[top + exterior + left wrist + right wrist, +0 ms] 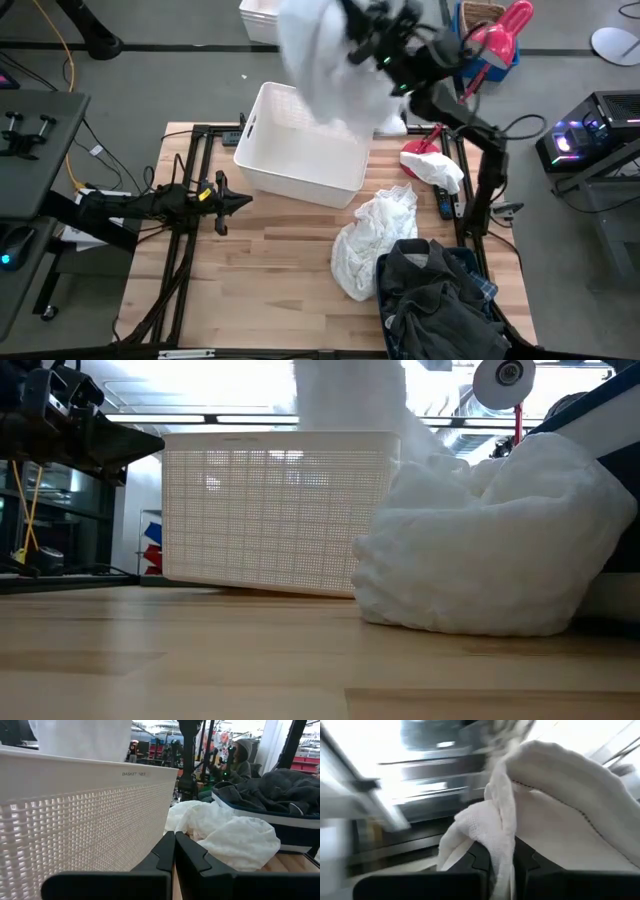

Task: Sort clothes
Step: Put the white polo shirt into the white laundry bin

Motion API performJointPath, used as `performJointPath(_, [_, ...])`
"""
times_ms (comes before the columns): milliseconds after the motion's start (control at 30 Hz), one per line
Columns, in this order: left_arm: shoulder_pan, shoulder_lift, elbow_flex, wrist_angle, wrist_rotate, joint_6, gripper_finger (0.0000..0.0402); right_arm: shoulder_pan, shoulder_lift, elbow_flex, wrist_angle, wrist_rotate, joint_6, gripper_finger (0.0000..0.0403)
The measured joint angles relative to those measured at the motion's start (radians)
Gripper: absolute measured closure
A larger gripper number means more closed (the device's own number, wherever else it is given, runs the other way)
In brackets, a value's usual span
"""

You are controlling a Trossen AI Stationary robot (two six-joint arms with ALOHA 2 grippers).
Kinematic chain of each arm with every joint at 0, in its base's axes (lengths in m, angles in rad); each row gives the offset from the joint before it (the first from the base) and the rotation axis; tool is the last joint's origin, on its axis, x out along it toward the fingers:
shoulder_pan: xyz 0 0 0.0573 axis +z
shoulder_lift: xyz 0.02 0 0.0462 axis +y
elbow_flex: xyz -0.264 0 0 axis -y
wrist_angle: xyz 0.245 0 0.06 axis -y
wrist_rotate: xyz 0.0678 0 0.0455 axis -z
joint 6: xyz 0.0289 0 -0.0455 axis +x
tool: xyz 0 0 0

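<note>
My right gripper (355,35) is raised high over the white plastic basket (300,150) and is shut on a white garment (320,70) that hangs over the basket. The garment also shows in the right wrist view (530,810) and the low view (350,400). A second white garment (375,240) lies crumpled on the table right of the basket, and shows in the low view (490,550). Grey and plaid clothes (440,295) lie heaped in the dark navy bin (385,270) at the near right. My left gripper (245,200) is shut and empty, at the table's left. My right gripper pinches a bunched fold of the white garment (502,850) between its two fingers. The cloth is gathered in several layers at the fingers. The garment is lifted clear of the table and hangs below the gripper over the basket.
A red-and-white object (430,160) lies at the table's far right edge. A red desk lamp and a white container (260,15) stand beyond the table. The table's near left is bare wood (250,290).
</note>
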Motion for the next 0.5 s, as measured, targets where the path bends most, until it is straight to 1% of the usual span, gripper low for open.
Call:
performJointPath(67, [0.0, 0.0, 0.0, 0.0, 0.0, 0.0, 0.0401, 0.027, 0.034, 0.0, 0.052, -0.079, 0.066, 0.0384])
performJointPath(200, [0.0, 0.0, 0.0, 0.0, 0.0, 0.0, 0.0401, 0.066, 0.105, 0.0, 0.225, -0.219, 0.188, 0.0384])
performJointPath(300, [0.0, 0.0, 0.0, 0.0, 0.0, 0.0, 0.0401, 0.076, 0.129, 0.0, 0.279, -0.231, 0.232, 0.0384])
performJointPath(433, [0.0, 0.0, 0.0, 0.0, 0.0, 0.0, 0.0401, 0.065, 0.13, 0.0, 0.28, -0.203, 0.233, 0.0384])
performJointPath(500, [0.0, 0.0, 0.0, 0.0, 0.0, 0.0, 0.0401, 0.058, 0.128, 0.0, 0.257, -0.201, 0.199, 0.0384])
